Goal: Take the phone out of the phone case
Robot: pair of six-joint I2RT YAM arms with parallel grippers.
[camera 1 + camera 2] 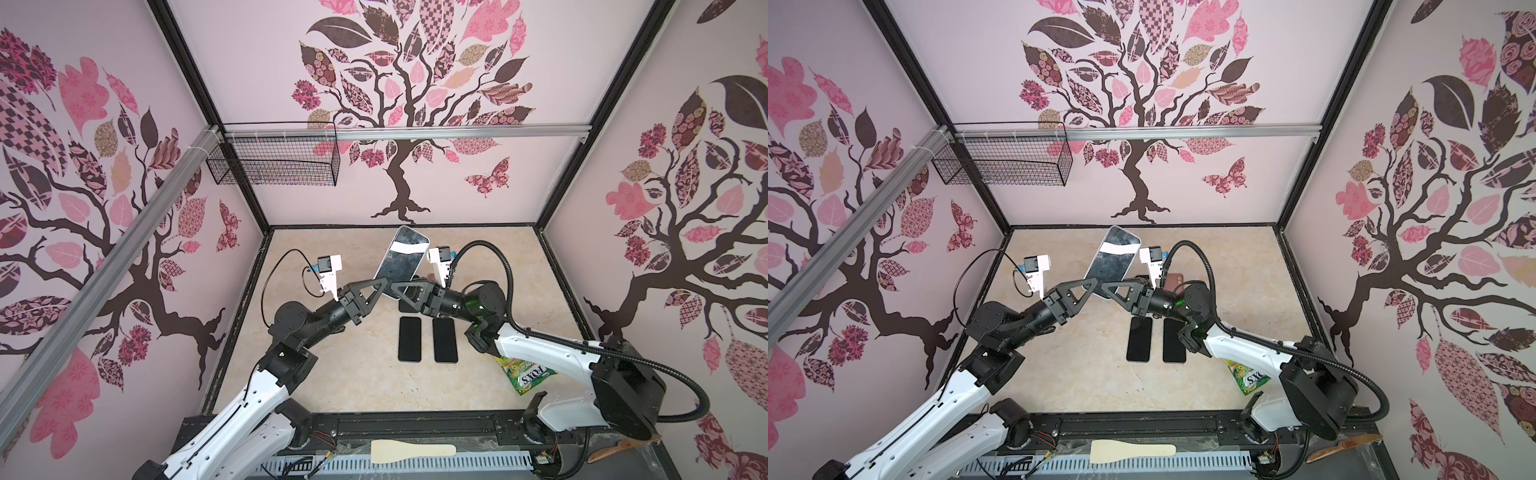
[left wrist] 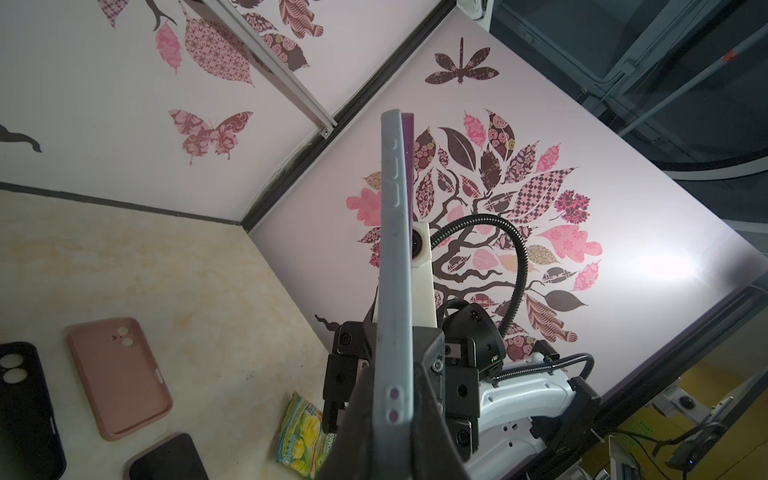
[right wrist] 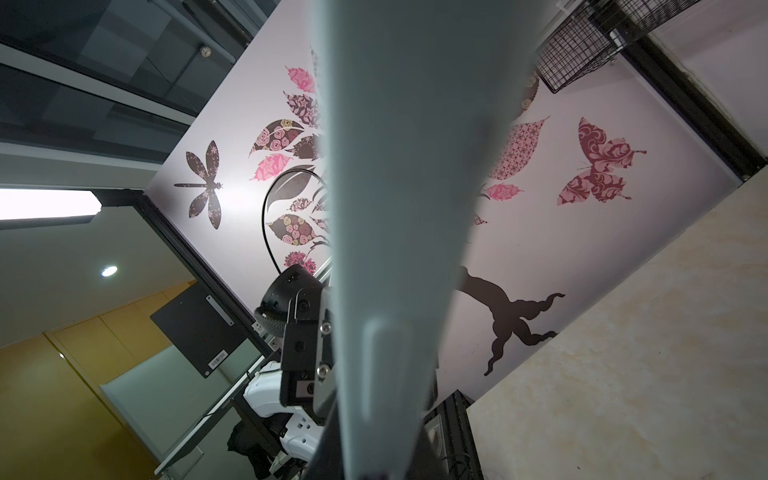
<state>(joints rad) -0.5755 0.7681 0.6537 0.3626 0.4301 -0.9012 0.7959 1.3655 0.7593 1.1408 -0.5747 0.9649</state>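
From high at the front, both top views look steeply down on the table [image 1: 361, 386] and back wall [image 1: 457, 187], near-identical frames. The left wrist camera peers along the cased phone [image 2: 392, 270] at close range toward the right arm [image 2: 523, 395]; the right wrist camera, even closer, faces the left arm [image 3: 303, 353]. All share the cased phone.

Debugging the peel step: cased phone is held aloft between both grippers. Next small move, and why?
Probably hold with the right gripper and walk the left gripper up to the far end. Both seem to pinch the phone case at its lower end, while the phone, a purple edge, already stands proud of it at the far end, so peeling there looks easiest.
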